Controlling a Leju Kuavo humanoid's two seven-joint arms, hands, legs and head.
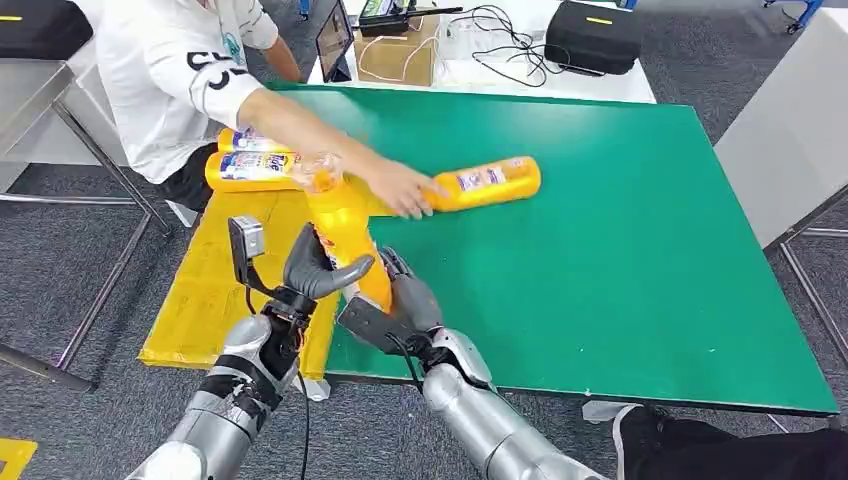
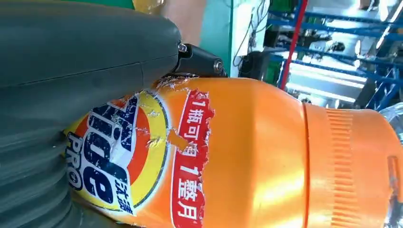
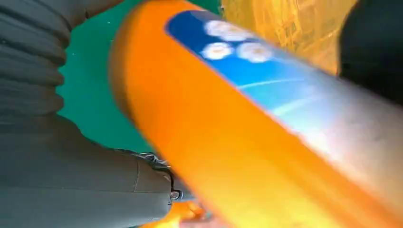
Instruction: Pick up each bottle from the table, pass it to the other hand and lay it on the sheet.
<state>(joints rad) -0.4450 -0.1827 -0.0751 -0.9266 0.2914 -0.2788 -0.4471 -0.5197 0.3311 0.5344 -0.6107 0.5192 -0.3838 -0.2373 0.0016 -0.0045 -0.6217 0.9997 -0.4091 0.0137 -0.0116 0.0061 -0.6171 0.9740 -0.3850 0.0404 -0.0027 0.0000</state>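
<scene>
The left hand is gripping one orange bottle (image 1: 345, 235) above the near edge of the green counter (image 1: 620, 260). Left hand (image 1: 318, 268): fingers (image 1: 345, 276) are wrapping the bottle's lower body from the sheet side. Right hand (image 1: 398, 305): fingers are open at the base on the opposite side. Bottle is standing nearly upright, clear cap away from the fingers. Beyond the fingers, a person's hand (image 1: 400, 187) is touching a second bottle (image 1: 487, 183) lying on the counter. Two more bottles (image 1: 250, 165) are lying on the yellow sheet (image 1: 200, 290), past the left fingers
</scene>
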